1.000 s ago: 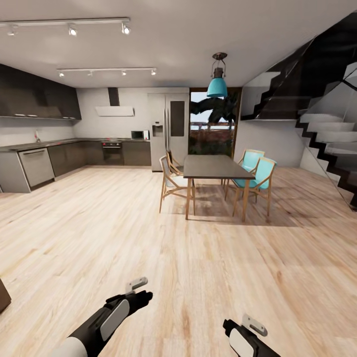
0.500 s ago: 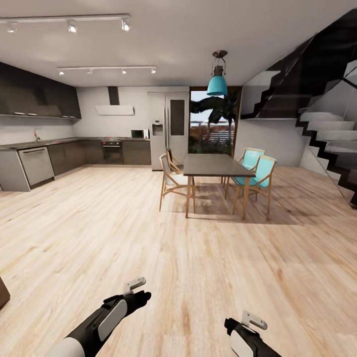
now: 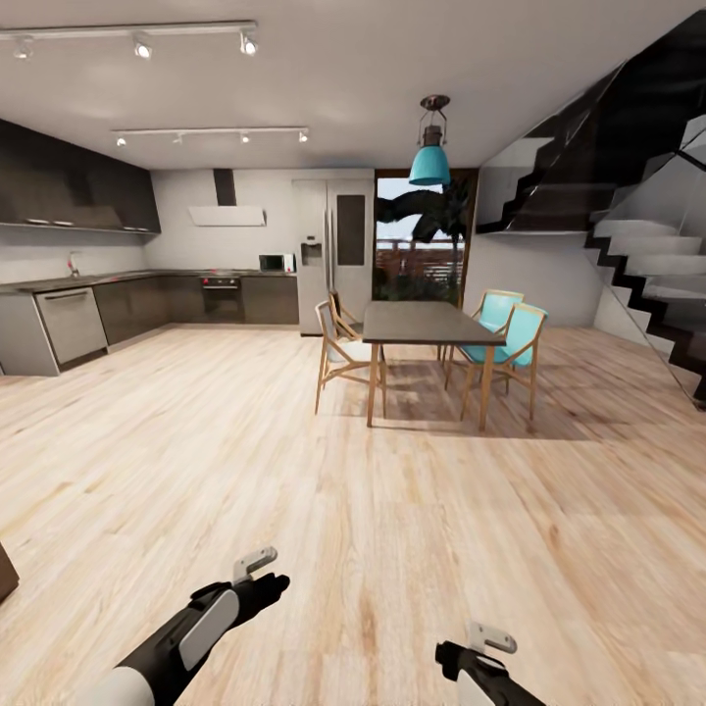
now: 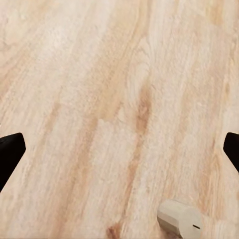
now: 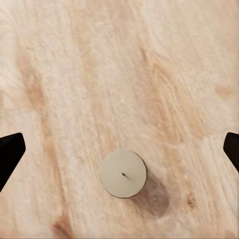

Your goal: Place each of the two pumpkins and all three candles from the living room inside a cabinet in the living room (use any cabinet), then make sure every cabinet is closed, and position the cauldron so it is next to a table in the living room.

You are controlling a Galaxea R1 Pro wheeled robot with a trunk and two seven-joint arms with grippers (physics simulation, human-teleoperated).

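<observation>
below the right gripper, a cream candle stands upright on the wood floor, jaws wide apart, nothing held. left gripper likewise spread and empty, the candle near it.

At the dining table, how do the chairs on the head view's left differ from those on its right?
The left chairs are white-cushioned; the right chairs are turquoise. The left chairs stand on the table's kitchen side, the right chairs on its stairs side. Both pairs have light wooden legs.
</observation>
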